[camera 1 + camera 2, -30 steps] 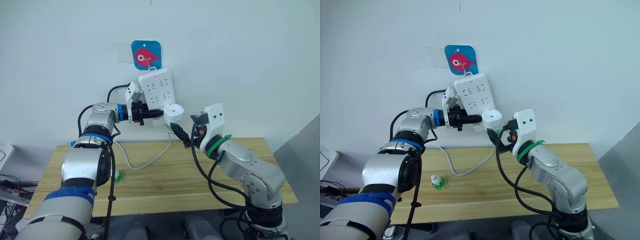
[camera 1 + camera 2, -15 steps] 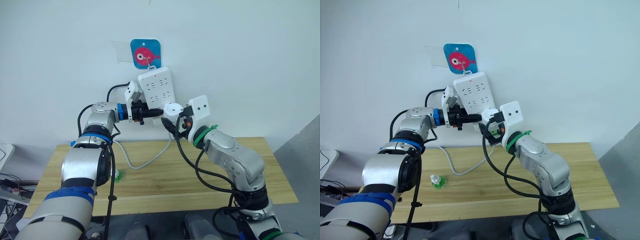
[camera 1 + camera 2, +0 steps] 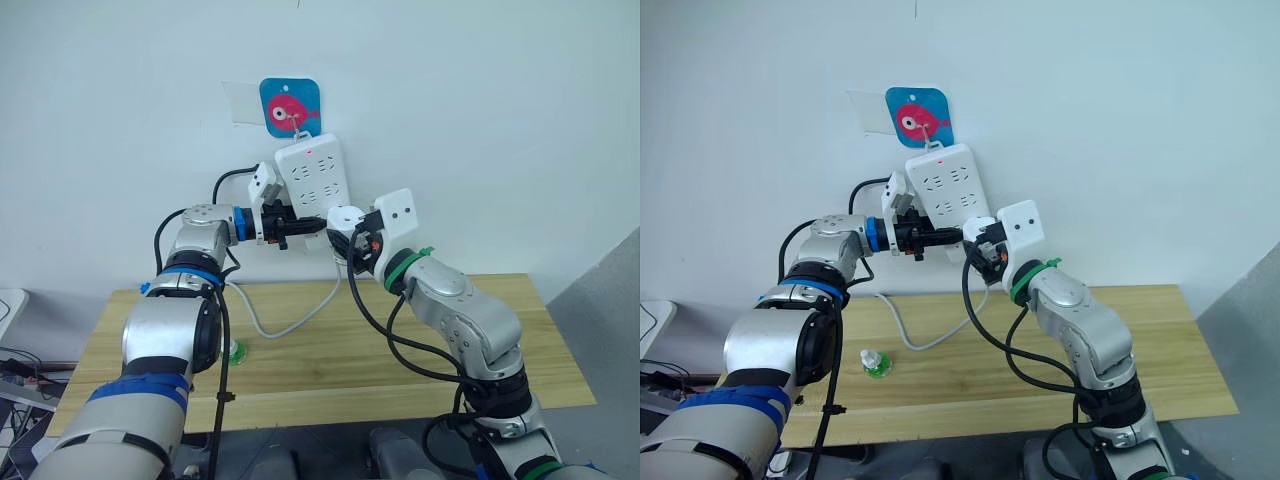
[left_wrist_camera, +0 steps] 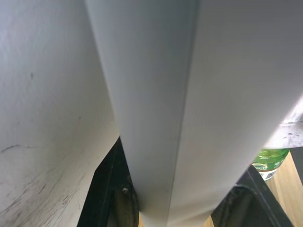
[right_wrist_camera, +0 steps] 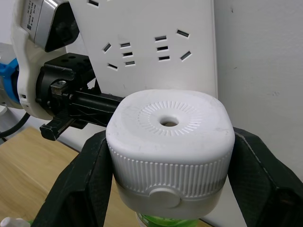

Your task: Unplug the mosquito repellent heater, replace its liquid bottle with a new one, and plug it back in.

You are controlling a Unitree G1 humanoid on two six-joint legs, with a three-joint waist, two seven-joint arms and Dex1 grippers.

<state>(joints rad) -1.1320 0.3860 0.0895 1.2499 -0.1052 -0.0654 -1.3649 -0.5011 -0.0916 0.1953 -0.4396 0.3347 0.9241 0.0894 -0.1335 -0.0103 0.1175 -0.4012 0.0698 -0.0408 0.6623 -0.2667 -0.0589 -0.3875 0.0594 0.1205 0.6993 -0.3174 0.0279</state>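
White heater [image 5: 170, 135], ribbed ring round its top hole; white strip [image 3: 314, 178]; blue tag [image 3: 291, 108] with pink fish; pale wood bench [image 3: 330, 350]; green bottle [image 3: 874, 364].

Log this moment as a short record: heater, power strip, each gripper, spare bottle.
heater: white heater plugged at the lower end of the power strip, green bottle showing underneath
power strip: white power strip hanging on the wall, red light on
right gripper: right gripper, fingers either side of the heater, closed on it
left gripper: left gripper, fingers clamped on the strip's edge
spare bottle: green bottle on the wooden table
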